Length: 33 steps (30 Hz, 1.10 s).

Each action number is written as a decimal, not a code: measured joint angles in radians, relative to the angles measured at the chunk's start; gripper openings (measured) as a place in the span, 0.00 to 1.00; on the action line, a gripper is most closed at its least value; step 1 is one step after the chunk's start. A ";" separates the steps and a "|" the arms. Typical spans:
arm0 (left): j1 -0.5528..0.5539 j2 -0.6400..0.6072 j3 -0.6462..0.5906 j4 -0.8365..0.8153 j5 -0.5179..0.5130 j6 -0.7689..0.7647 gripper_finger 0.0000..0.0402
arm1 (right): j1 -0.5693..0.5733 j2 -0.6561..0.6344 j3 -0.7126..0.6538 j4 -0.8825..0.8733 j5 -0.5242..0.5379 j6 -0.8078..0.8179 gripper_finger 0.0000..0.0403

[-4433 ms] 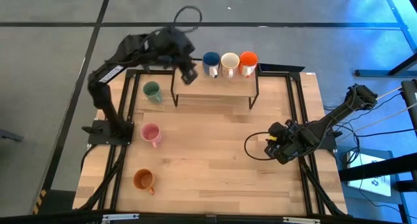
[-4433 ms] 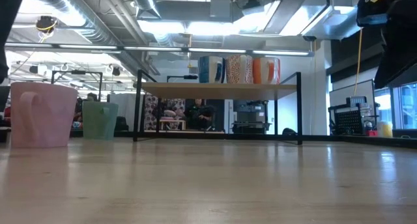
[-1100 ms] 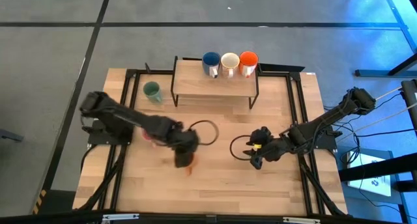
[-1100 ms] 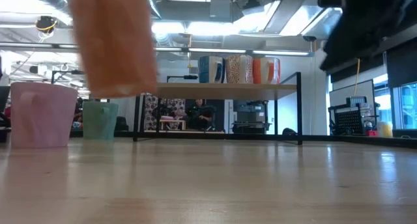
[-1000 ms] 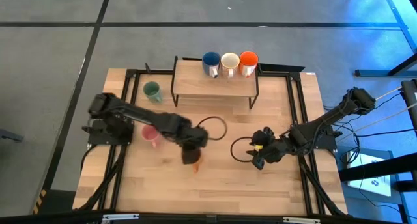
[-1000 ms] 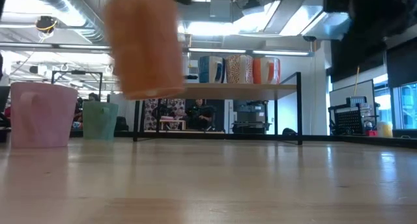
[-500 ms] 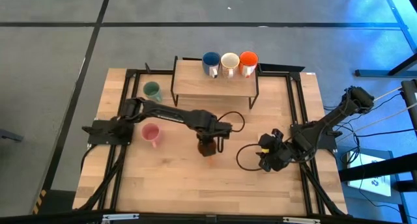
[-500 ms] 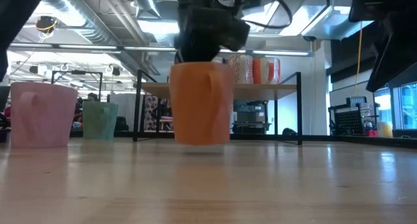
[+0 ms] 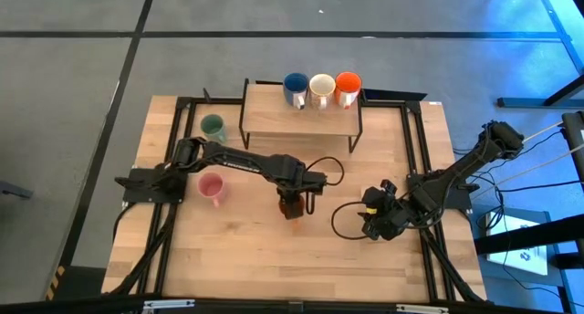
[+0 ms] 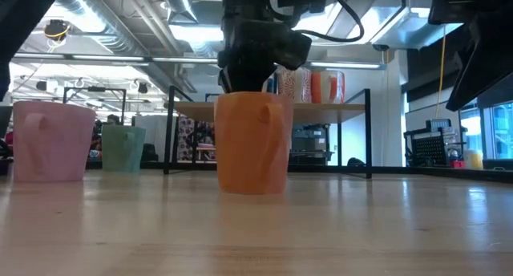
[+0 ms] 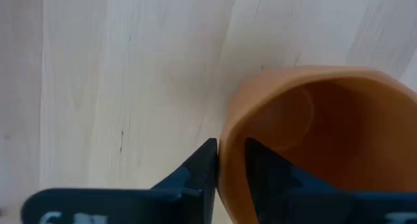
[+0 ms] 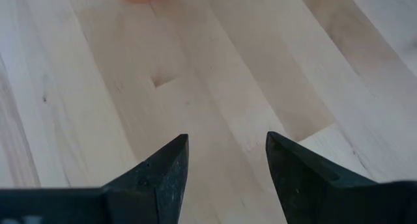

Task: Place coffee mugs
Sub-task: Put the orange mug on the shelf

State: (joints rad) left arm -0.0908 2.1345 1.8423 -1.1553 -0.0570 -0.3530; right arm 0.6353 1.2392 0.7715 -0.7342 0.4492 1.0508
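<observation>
From above, your left gripper [image 9: 291,203] sits just left of the frame's centre, opening around the rim of the orange-brown mug [image 9: 292,210], with the left arm stretched across from the middle left. The pink mug [image 9: 212,188] stands at centre left and the green mug [image 9: 213,127] above it, while the blue mug [image 9: 296,87], white mug [image 9: 320,88] and orange-red mug [image 9: 347,86] line the shelf [image 9: 274,120] at top centre. The shelf's bare left part looks like the natural spot, but for now leave the mug standing on the table. Your right gripper [image 9: 373,215] waits at centre right, leaving open board between the two arms. At table height, the orange-brown mug [image 10: 252,143] stands mid-frame and seems to rest on the table [image 10: 361,228], though the contact line is hard to judge; keep it upright as you let it go. In the left wrist picture, one finger is inside the rim and one outside, parted around the wall of the orange-brown mug [image 11: 313,146] at centre right; keep opening that grip, since a rim hold may drag the mug along. In the right wrist picture, the right fingers [image 12: 163,168] stand wide apart over bare wood, holding nothing.
</observation>
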 joint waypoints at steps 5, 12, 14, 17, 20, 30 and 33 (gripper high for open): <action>0.017 -0.019 0.000 0.002 0.083 0.002 0.24 | -0.001 0.000 0.000 0.009 0.022 0.000 0.48; 0.017 -0.156 0.000 -0.015 0.107 0.079 0.26 | -0.001 0.000 0.000 0.193 0.001 -0.072 0.48; 0.011 -0.207 0.000 -0.016 0.102 0.139 0.26 | -0.001 0.000 0.000 0.275 -0.013 -0.094 0.48; -0.003 -0.299 -0.021 -0.006 0.078 0.240 0.26 | -0.001 0.001 0.000 0.422 -0.002 -0.126 0.48; -0.017 -0.405 -0.121 0.039 0.068 0.310 0.26 | -0.001 0.037 0.054 0.454 0.026 -0.158 0.48; -0.008 -0.806 -0.710 0.466 0.069 0.280 0.26 | -0.076 0.392 0.511 0.022 -0.007 -0.084 0.48; -0.007 -0.877 -0.787 0.503 0.051 0.254 0.26 | -0.076 0.495 0.610 0.005 0.003 -0.033 0.48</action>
State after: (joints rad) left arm -0.0982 1.2575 1.0549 -0.6524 -0.0056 -0.0986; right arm 0.5590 1.7342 1.3812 -0.7288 0.4523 1.0180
